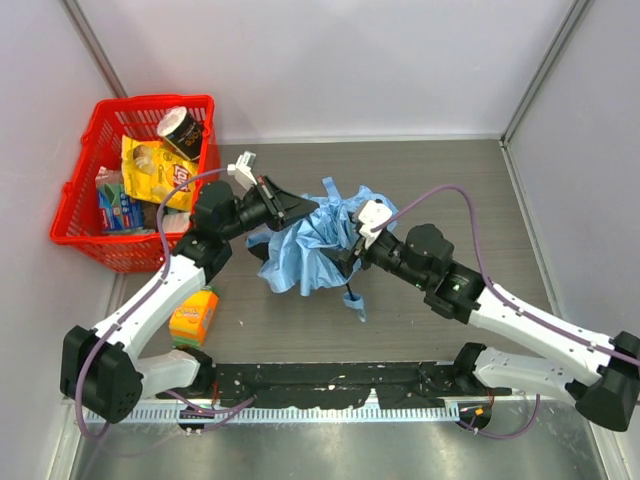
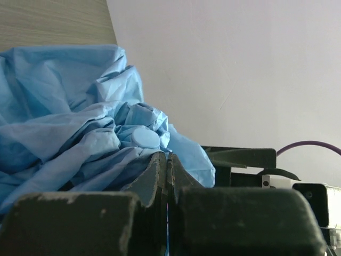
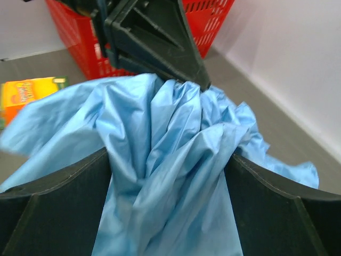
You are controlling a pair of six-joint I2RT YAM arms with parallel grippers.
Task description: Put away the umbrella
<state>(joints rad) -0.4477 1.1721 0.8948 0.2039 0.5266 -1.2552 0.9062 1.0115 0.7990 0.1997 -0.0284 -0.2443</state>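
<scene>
The light-blue umbrella [image 1: 305, 245] hangs crumpled in the air above mid-table; its cloth fills the left wrist view [image 2: 69, 128] and the right wrist view [image 3: 165, 160]. A thin black piece and the blue strap loop [image 1: 357, 306] hang out at its near side. My left gripper [image 1: 300, 208] is at the cloth's upper left edge, jaws pressed together with a sliver of blue between them [image 2: 168, 156]. It also shows in the right wrist view [image 3: 160, 42]. My right gripper [image 1: 352, 248] comes from the right. Its fingers [image 3: 64, 192] stand on either side of the bunched cloth, still open.
A red basket [image 1: 75, 215] stands at the back left holding snack packs and a dark cup [image 1: 182, 130]; it also shows in the right wrist view [image 3: 213, 16]. An orange box [image 1: 194, 316] lies near the left arm. White walls enclose the table.
</scene>
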